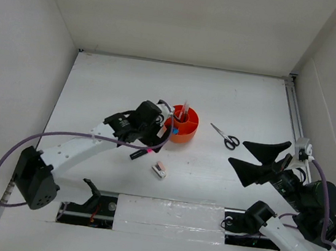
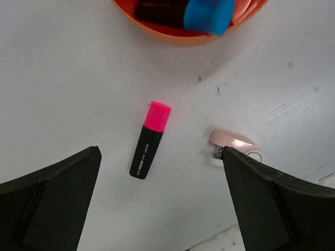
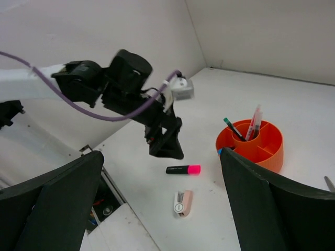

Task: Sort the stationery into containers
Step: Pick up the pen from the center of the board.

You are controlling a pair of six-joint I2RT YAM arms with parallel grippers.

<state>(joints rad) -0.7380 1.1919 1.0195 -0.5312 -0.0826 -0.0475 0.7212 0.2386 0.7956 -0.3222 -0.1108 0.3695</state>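
**Student:** Which object is the reference?

**Tutor:** The orange organiser (image 3: 267,154), a round tub with wedge compartments set around a central cup. It stands on the white table (image 1: 118,82).

**Student:** What does it hold?

**Tutor:** Upright pens (image 3: 254,121), one of them pink, stand in the central cup, and a thin dark one leans beside them. A blue-capped marker (image 2: 209,13) with a black body rests in a wedge on the organiser's near-left side.

**Student:** And outside it?

**Tutor:** The pink-capped marker (image 2: 150,140) lies flat on the table just beside the organiser's near-left wall, not touching it, with its cap end toward the organiser. It has a black barrel with small white print and a fluorescent pink cap. Farther out on the near side lies the clip-like piece (image 2: 235,146), pale pink and white, with a round ring at one end. The black-handled scissors (image 1: 225,136) lie to the organiser's right, blade tips toward it.

**Student:** How do the claws stand?

**Tutor:** The left gripper (image 2: 159,154) hangs above the pink-capped marker with its jaws spread wide to either side, touching nothing. The right gripper (image 1: 237,154) is beyond the scissors, well apart from the organiser, with its jaws wide apart and empty.
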